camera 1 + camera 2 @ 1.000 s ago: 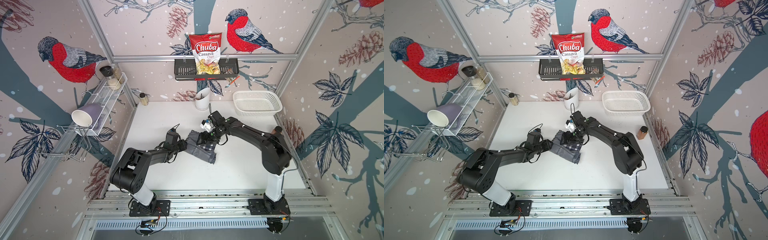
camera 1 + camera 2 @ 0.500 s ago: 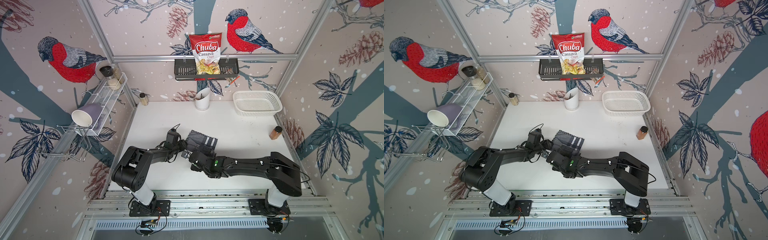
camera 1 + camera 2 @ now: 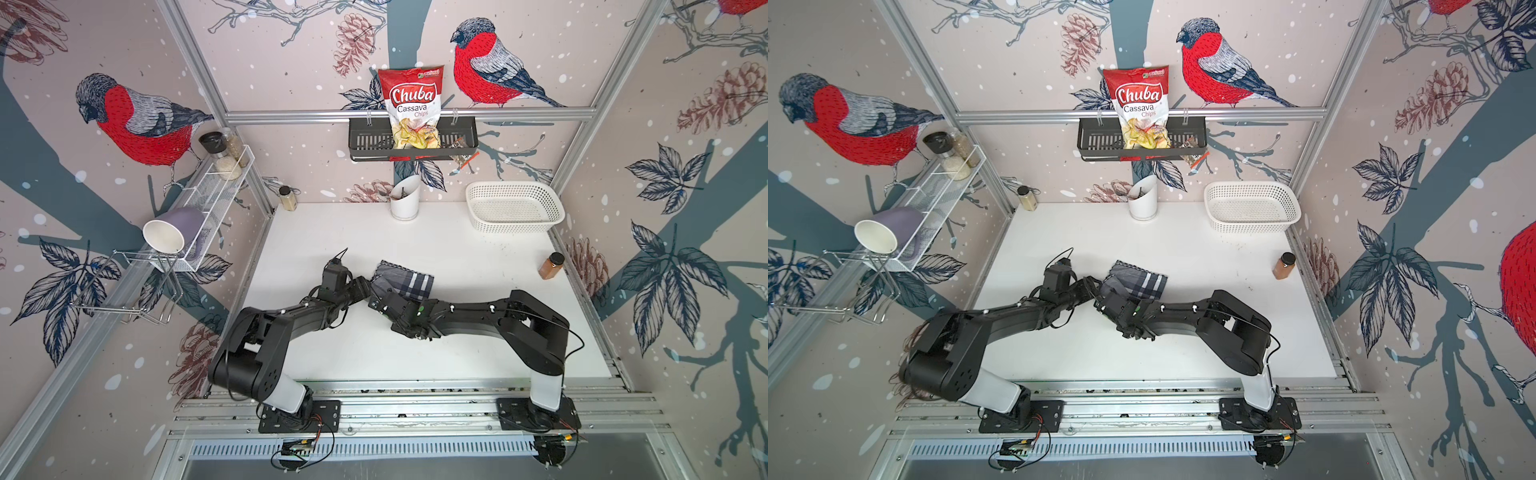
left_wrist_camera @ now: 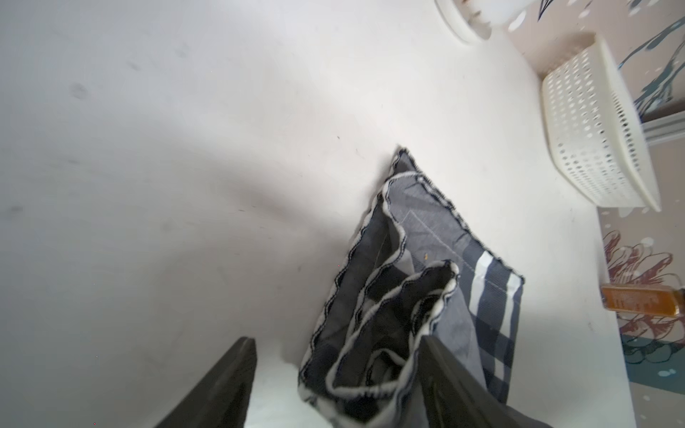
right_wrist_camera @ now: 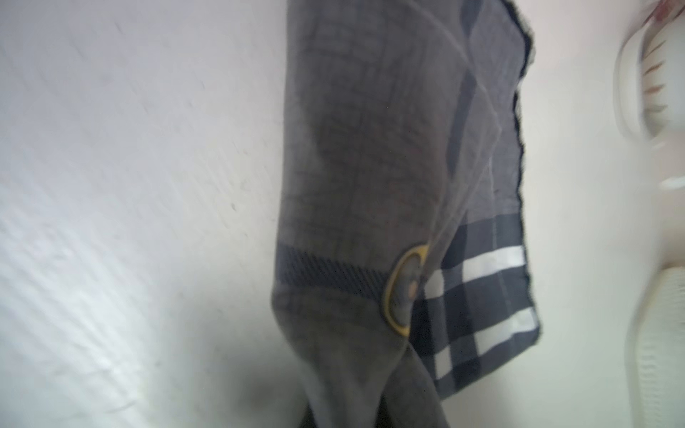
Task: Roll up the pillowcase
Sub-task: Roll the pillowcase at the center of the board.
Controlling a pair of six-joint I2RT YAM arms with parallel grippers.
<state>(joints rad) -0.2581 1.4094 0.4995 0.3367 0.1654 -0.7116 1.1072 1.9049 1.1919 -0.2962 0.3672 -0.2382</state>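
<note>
The right pincer (image 3: 377,300) is clenched at the near left corner of the pillowcase (image 3: 409,280), a folded grey cloth plaided with white and dark navy stripes and edged in dark stitching. Its fingers only just show at the bottom edge of the blurred right wrist view. There, though, the pillowcase (image 5: 352,148) narrows and rises toward the camera, with a round brass-coloured snap (image 5: 404,289) close up. So the pincer is probably nipping that corner rather than shut on nothing.

The left pincer (image 4: 335,341) is released. Its two dark fingers (image 4: 230,381) stand well apart, one against the wavy, layered end of the bundle and the other over the bare white tabletop (image 4: 185,166).

In both top views the two pincers sit just beside each other at the same end of the cloth. From there the pillowcase lies away toward the robot's right and a little toward the back wall. Its long axis runs the same way, from the open layered end at the pincers out to the plaid end.

The left pincer looks nearly straight along that axis, while the right arm reaches in from the near side. Since the right pincer is the one in contact, I judge that the next turn of the roll depends on carrying that corner over along the axis, with the left free to steady the bundle.

Farther out, a white perforated plastic basket (image 3: 513,224) and a small brown spice jar (image 3: 550,266) stand well apart on the robot's right. A white utensil cup (image 3: 405,203) stands at the back wall.
</note>
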